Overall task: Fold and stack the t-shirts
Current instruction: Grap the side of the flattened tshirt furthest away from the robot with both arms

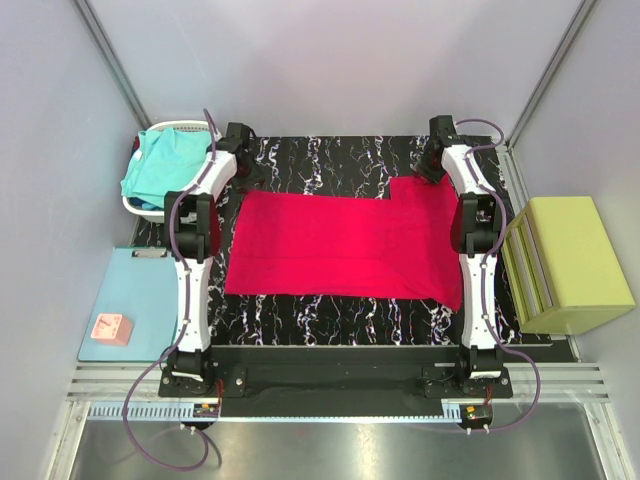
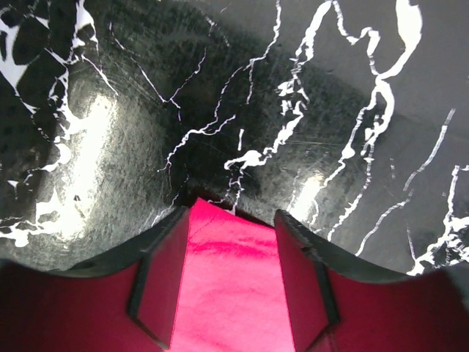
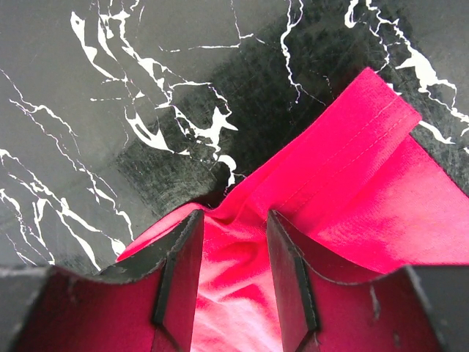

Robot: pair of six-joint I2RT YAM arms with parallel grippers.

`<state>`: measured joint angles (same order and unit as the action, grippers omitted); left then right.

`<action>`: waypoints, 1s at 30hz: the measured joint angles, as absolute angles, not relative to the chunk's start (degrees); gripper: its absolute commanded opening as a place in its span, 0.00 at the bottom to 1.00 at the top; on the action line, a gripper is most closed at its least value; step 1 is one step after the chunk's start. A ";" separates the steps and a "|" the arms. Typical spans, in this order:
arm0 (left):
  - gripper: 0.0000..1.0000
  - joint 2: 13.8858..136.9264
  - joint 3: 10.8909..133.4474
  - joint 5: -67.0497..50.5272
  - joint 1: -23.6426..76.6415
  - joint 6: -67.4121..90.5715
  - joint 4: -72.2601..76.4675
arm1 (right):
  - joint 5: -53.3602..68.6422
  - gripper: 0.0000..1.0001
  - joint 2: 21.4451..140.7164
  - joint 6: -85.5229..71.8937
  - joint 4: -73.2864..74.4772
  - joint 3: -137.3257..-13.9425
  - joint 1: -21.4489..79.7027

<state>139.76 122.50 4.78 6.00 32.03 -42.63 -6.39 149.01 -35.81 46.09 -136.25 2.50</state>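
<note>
The crimson-red t-shirt (image 1: pixel 340 245) lies spread flat on the black marbled table (image 1: pixel 330 155). My left gripper (image 1: pixel 248 175) is at its far left corner. In the left wrist view the gripper (image 2: pixel 233 220) stands open, with the corner of the red cloth (image 2: pixel 231 279) lying flat between the fingers. My right gripper (image 1: pixel 428 172) is at the far right sleeve. There the gripper (image 3: pixel 234 220) is open astride puckered red cloth (image 3: pixel 366 169), the hemmed sleeve running off to the right. The turquoise t-shirt (image 1: pixel 160 165) sits bunched in a white basket (image 1: pixel 185 126) at the back left.
A light-blue mat (image 1: pixel 135 300) with a small pink block (image 1: pixel 110 328) lies left of the table. A yellow-green rectangular block (image 1: pixel 575 260) stands off the right edge. Both arms reach along the table's sides, and grey walls close in behind.
</note>
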 measured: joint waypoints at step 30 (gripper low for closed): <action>0.00 139.87 121.30 7.33 5.89 32.86 -43.81 | -6.52 0.52 148.94 -35.77 46.81 -136.53 2.44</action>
<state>139.87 121.30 7.33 5.89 32.86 -43.81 -6.52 148.94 -35.77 46.81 -136.53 2.44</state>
